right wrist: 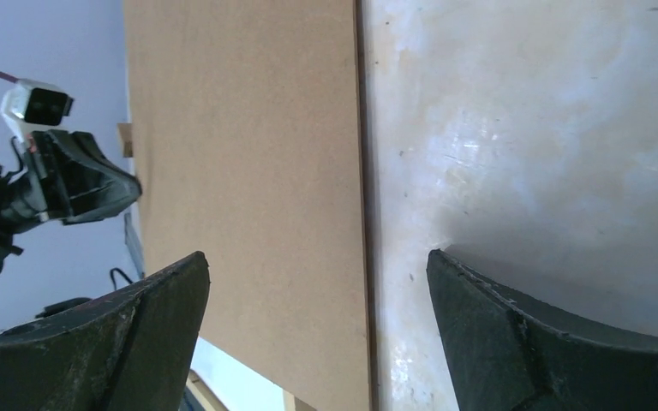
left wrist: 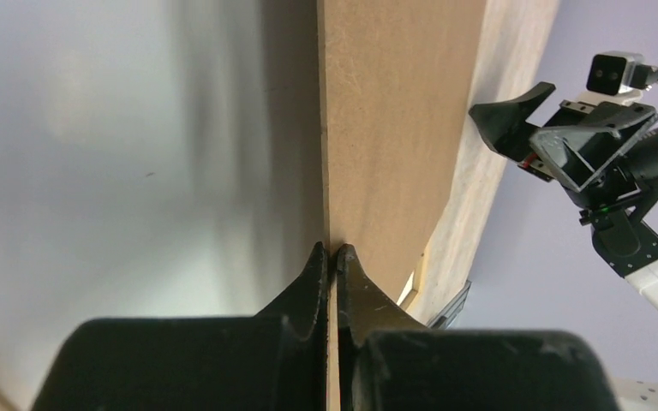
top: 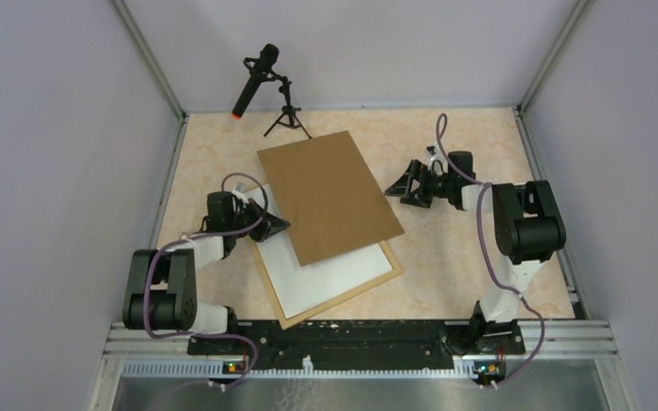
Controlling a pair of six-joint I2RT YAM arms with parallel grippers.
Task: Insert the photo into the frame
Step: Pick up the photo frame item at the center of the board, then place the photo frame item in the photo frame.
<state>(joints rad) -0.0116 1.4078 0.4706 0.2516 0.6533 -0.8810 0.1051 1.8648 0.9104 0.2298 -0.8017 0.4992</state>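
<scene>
— Left side first: what is the left gripper (top: 274,224) doing?

— Your left fingers are pinched together on the board (top: 330,195), right at its left edge. In your left wrist view that thin brown edge runs straight in between the two tips.

— And the frame (top: 351,290)?

— It lies flat on the table (top: 463,257), left of centre and turned askew, with its near corner toward your arm bases. A white mat (top: 317,278) fills it. The board sits skewed across its far part — it covers most of the mat and reaches past the frame's far end.

— The right gripper (top: 397,186)?

— Your right fingers stand wide apart with nothing between them. The gripper hangs low over the table, pointing at the board's right edge — just beside it, not touching.
</scene>
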